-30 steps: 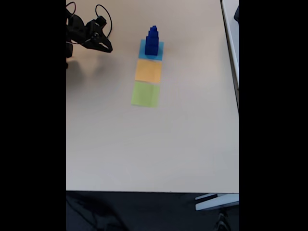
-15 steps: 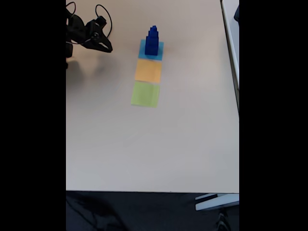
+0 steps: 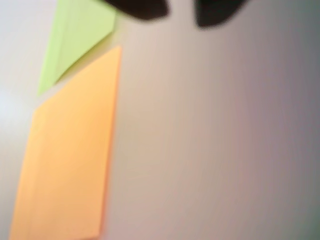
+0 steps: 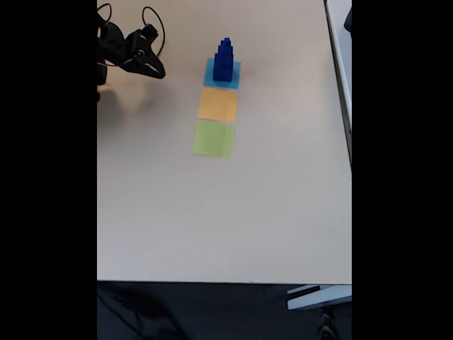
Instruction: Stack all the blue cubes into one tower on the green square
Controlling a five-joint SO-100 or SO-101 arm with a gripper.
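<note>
Tower (image 4: 224,59) on light-blue square (image 4: 209,74), claw (image 4: 157,71) apart

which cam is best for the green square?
Fixed view. The green square shows whole there, bare, last in the row after the orange square and the blue one carrying the tower. The wrist view catches only a blurred corner of it at the top left, above the orange square.
</note>
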